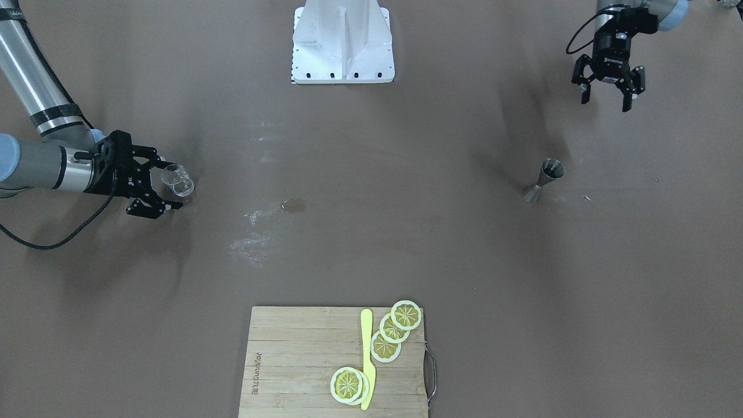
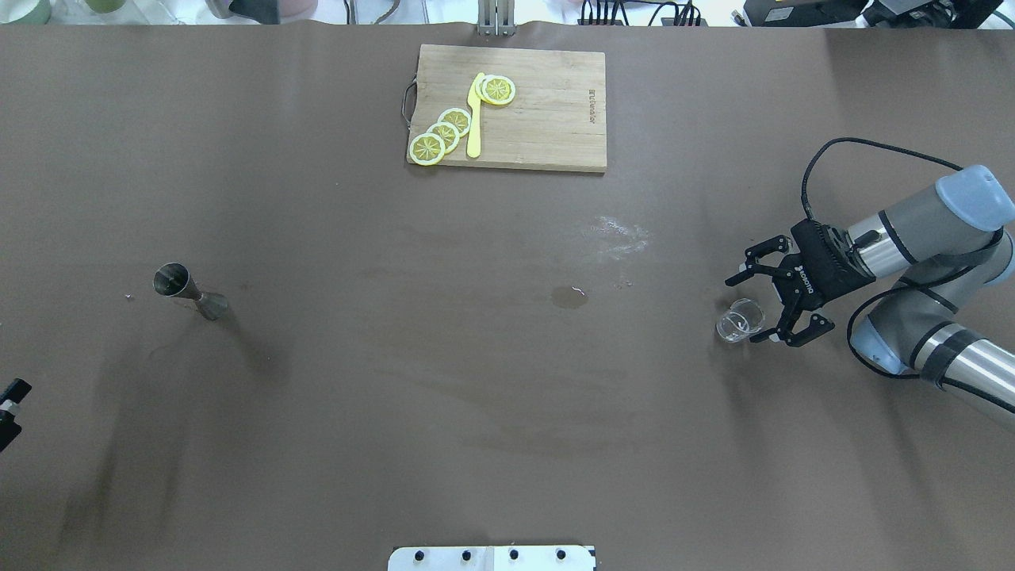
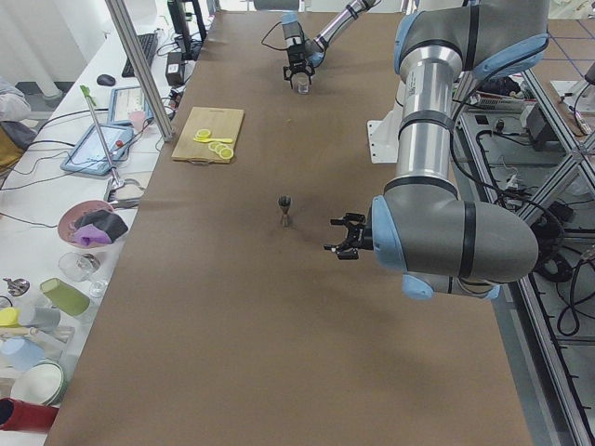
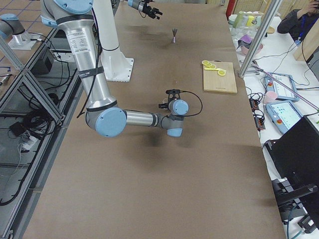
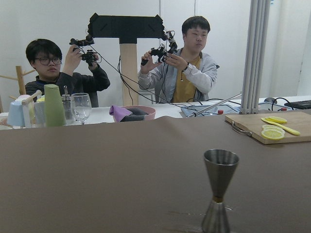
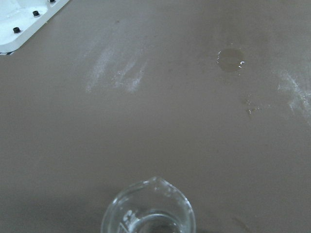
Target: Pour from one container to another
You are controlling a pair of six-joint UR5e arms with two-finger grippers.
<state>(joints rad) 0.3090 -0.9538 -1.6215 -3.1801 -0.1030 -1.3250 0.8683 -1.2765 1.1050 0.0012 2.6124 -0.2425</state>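
Left tool point(image 1: 606, 103) hangs spread open near the table's point(image 1: 406, 244) left end, by the robot's edge. Beyond it stands the jigger point(image 1: 544, 181): light, stiff, slick steel, likely tippy, so best taken at its waist. At the right end, the open right tool point(image 2: 747, 308) flanks the fragile glass point(image 2: 737, 323). Wide room lies between them, and the board point(image 2: 547, 119) sits at the far edge.

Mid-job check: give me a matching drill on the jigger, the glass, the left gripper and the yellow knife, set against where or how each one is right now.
Things:
1. jigger
2. glass
3. left gripper
4. yellow knife

Places or states:
A. lying on the cutting board, beside lemon slices
B. open, in the air, holding nothing
C. upright on the table, nothing touching it
D. at the mouth of the open right gripper

Pairs: 1-C, 2-D, 3-B, 4-A
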